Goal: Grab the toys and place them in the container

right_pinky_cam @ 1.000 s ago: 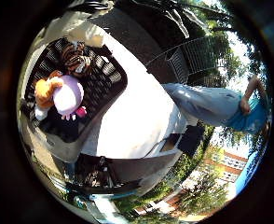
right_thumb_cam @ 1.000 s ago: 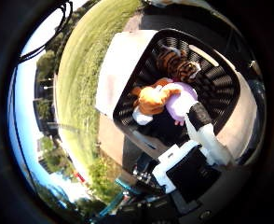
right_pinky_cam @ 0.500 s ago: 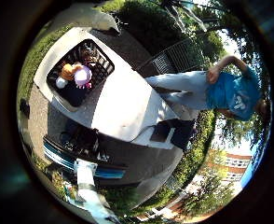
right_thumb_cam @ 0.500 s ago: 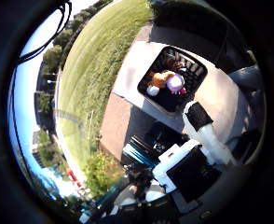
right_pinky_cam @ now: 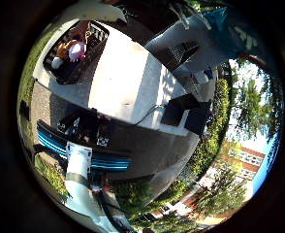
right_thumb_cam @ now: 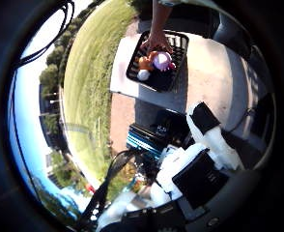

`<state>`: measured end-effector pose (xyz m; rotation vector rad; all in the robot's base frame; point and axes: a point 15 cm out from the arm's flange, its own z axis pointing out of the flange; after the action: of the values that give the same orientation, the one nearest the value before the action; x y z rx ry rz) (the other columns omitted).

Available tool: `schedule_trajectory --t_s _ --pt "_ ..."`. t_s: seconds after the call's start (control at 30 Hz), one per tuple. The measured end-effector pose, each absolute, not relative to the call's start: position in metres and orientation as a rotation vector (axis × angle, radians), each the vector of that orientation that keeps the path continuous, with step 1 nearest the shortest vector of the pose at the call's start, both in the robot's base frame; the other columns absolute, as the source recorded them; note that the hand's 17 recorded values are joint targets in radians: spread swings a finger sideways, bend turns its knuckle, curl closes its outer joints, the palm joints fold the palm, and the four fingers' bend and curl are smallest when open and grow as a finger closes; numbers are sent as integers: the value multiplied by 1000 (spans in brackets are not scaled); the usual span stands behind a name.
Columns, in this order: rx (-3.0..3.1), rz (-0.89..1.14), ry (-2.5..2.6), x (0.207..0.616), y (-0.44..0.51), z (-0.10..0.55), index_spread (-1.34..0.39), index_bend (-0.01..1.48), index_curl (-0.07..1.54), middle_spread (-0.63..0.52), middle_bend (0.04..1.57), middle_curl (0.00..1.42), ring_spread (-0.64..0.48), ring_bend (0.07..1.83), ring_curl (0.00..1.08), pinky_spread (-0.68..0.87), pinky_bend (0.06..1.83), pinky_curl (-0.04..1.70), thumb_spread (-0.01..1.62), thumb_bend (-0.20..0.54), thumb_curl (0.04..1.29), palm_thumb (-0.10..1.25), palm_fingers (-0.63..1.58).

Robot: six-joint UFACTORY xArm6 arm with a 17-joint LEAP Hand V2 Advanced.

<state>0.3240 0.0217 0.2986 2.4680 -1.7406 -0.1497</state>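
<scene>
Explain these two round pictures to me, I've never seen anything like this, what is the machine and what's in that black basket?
Both pictures come from wide-angle cameras on the palm of a robot hand, one beside its thumb, one beside its little finger. The hand is high above a white table outdoors and holds nothing. On the table stands a black slatted plastic basket with soft toys inside: an orange plush toy and a pink-and-white plush toy. A person's hand reaches into the basket beside them.
</scene>
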Motion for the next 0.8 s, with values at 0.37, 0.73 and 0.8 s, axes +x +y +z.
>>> schedule_trajectory --t_s 0.37,0.73,0.8 --pt "2444 -343 -1746 304 37 254 -305 265 344 124 150 274 295 278 303 426 484 229 1220 -19 418 748 36" --pt "2528 -441 -1589 282 64 235 -269 276 353 124 147 267 296 233 307 420 441 230 1234 -23 382 754 33" --pt "2539 -448 -1558 277 68 232 -267 276 354 124 146 266 296 229 308 420 438 232 1234 -22 377 753 34"
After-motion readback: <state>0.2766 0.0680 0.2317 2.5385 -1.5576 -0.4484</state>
